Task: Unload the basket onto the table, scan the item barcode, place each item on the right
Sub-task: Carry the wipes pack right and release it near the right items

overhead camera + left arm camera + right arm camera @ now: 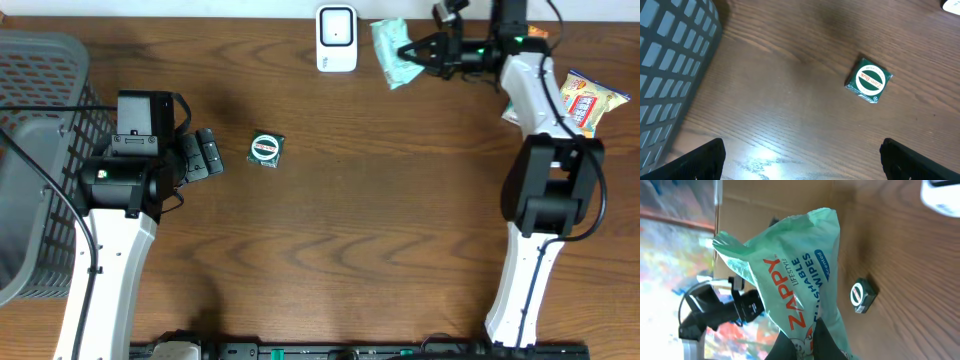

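Wipes pack (390,52) hung pinched in right end effector (408,50) beside scanner (336,38) at counter's far edge, presenting step; left end effector (208,155) gaped empty. Next likely needed: barcode turned toward scanner.

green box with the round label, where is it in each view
Overhead: green box, left of centre.
Left wrist: green box, upper right.
Right wrist: green box, right of the wipes pack.
Shared landmark: white scanner, top centre overhead, top right corner in both wrist views.
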### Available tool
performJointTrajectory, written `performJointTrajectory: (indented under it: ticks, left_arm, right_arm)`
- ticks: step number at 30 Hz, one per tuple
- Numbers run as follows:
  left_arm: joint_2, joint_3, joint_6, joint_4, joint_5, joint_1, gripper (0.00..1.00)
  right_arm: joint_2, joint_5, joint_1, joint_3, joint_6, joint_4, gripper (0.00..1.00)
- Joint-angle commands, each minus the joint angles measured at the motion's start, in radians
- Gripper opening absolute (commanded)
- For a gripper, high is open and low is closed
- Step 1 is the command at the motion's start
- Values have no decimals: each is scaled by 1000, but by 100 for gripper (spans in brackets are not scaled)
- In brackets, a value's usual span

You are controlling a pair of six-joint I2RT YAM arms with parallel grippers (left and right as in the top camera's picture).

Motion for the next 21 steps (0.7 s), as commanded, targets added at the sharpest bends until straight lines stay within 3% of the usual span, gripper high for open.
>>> performJointTrajectory:
  ticks: [1, 14, 21]
  left_arm:
    - [-4, 5, 5, -4, -13, 3, 98]
    - [-4, 5, 5, -4, -13, 3, 98]
    - [-4, 5, 5, -4, -13, 3, 98]
  right_arm:
    - [-44, -42, -14, 1, 31, -2, 1]
    - [-43, 15, 32, 1, 31, 3, 1]
    - [-44, 229, 127, 1, 18, 2, 1]
